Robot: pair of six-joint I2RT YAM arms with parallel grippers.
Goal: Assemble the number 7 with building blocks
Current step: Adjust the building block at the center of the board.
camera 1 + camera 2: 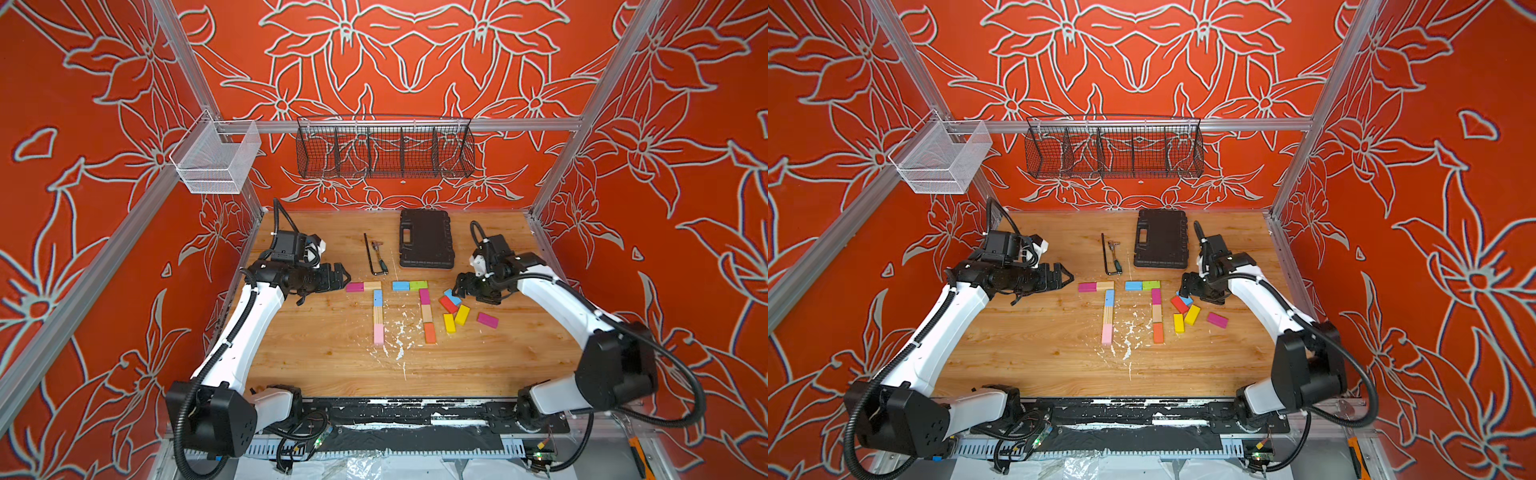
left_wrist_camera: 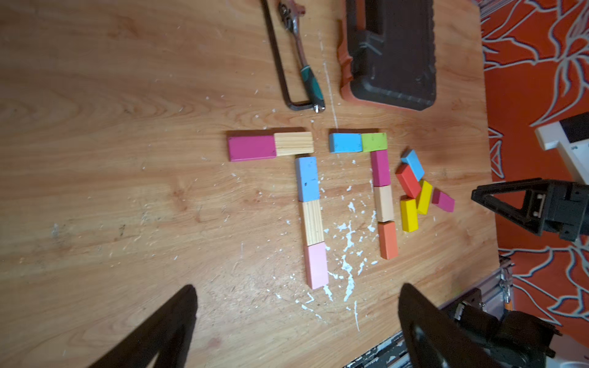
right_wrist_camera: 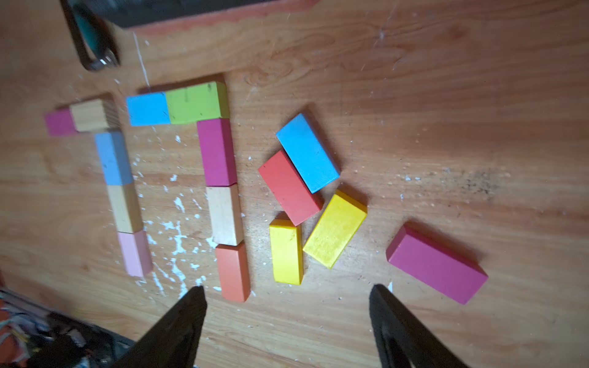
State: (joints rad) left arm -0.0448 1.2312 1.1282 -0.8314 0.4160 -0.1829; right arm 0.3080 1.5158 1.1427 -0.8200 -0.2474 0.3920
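Note:
Two figures of the number 7 lie flat on the wooden table. One (image 1: 376,307) has magenta and wood blocks across, then blue, wood and pink down. The second (image 1: 422,303) has blue and green across, then magenta, wood and orange down. Loose building blocks lie to its right: blue (image 3: 307,153), red (image 3: 288,188), two yellow (image 3: 334,229) and a magenta one (image 3: 436,264). My left gripper (image 1: 345,277) hovers left of the magenta top block, open and empty (image 2: 298,286). My right gripper (image 1: 459,286) hangs over the loose pile, open with nothing between its fingers (image 3: 288,286).
A black plastic case (image 1: 426,239) lies behind the figures. A black hex key (image 1: 372,259) and a small ratchet tool (image 2: 302,57) lie left of it. White flecks dot the table (image 1: 332,365) between the figures. A wire basket (image 1: 384,147) hangs on the back rail and a white mesh bin (image 1: 216,158) on the left rail.

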